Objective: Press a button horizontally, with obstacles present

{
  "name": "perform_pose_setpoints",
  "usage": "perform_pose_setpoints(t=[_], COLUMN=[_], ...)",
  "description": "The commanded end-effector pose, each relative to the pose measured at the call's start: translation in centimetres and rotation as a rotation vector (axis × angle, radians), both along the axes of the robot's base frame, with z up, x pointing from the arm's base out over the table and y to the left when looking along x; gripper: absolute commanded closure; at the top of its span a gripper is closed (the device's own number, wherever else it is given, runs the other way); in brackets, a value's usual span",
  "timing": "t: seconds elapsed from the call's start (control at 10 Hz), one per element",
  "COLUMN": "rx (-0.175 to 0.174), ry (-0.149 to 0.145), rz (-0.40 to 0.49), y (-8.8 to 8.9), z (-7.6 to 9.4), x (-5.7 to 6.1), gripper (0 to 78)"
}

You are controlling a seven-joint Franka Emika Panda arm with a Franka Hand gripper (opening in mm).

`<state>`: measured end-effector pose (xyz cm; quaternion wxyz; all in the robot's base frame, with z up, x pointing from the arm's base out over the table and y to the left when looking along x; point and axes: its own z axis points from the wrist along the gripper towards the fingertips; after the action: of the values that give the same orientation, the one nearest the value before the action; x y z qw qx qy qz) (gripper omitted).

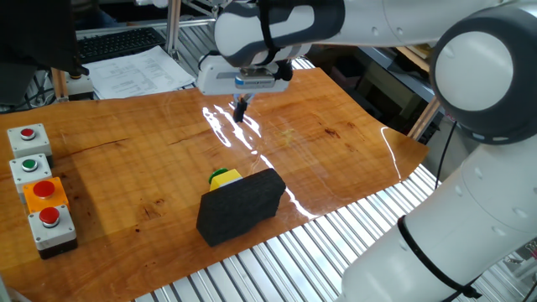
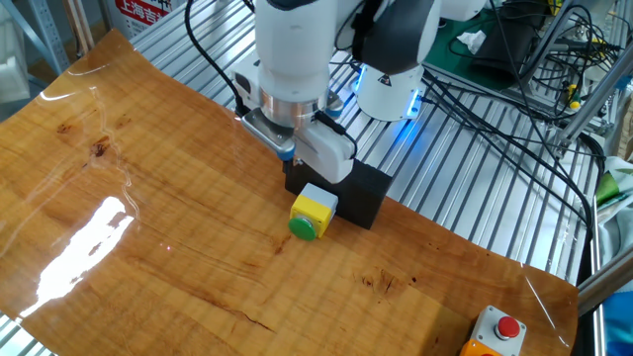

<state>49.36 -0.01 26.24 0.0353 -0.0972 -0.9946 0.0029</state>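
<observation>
The button, a small yellow unit [image 1: 223,177] with a green face [image 2: 303,226], sits on the wooden table [image 1: 126,168] right against the black foam block [image 1: 242,205]. In the other fixed view the yellow unit [image 2: 316,207] lies in front of the block [image 2: 354,193], with its green face turned away from the block. My gripper [image 1: 241,110] hangs above the table, apart from the button and on its green-face side. In the other fixed view the dark fingertips show below the white hand [image 2: 318,150]. No view shows a gap or a touch between the fingers.
Grey boxes with a red button [image 1: 28,134], a green button [image 1: 31,165] and another red one [image 1: 50,218], plus an orange plate [image 1: 44,191], line the table's left edge. A red button [image 2: 507,327] shows in the other fixed view. Metal slats surround the table.
</observation>
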Motion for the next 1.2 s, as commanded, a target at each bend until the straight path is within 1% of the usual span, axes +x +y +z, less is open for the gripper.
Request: perform_pose_setpoints(t=[0.1,0.4,0.6,0.7,0.8,1.0,1.2], rx=[-0.028,-0.02,-0.014,-0.015,-0.027,-0.029,-0.033], ry=[-0.001,0.002,0.027,0.028,0.028,0.031,0.03], rz=[-0.053,-0.052,-0.043,-0.043,-0.054,-0.058,-0.066], y=[0.0,0.0,0.0,0.0,0.2,0.9,1.8], z=[0.1,0.1,0.1,0.1,-0.3,-1.2,-2.7], x=[0.0,0.0,0.0,0.0,0.3,0.7,1.5], gripper=[77.6,77.6,77.6,77.6,77.6,77.6,77.6])
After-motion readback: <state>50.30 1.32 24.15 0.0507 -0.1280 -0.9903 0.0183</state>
